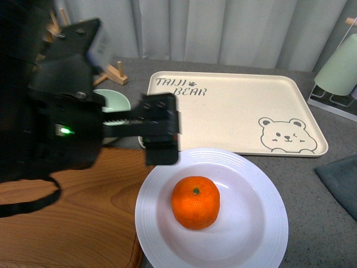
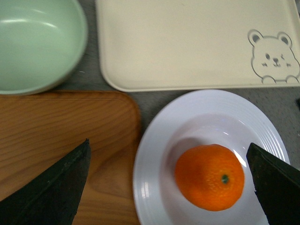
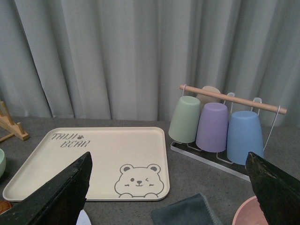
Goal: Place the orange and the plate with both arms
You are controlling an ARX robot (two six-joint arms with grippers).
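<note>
The orange (image 1: 195, 202) lies in the middle of the white ribbed plate (image 1: 266, 192) on the grey table, at the near centre. My left gripper (image 1: 160, 133) is open and empty, hovering above the plate's far left rim. In the left wrist view the orange (image 2: 209, 176) sits in the plate (image 2: 152, 164) between and below the spread fingers of the left gripper (image 2: 168, 145), nearer one finger, untouched. My right gripper (image 3: 168, 157) is open and empty, raised and facing the tray and curtain; it does not show in the front view. A sliver of the plate (image 3: 83, 218) shows in its view.
The beige bear-print tray (image 1: 234, 106) lies just behind the plate. A wooden board (image 1: 72, 212) lies left of the plate, with a pale green bowl (image 1: 114, 100) behind it. A cup rack (image 3: 215, 122), a dark cloth (image 3: 183, 213) and a pink bowl (image 3: 248, 215) are at the right.
</note>
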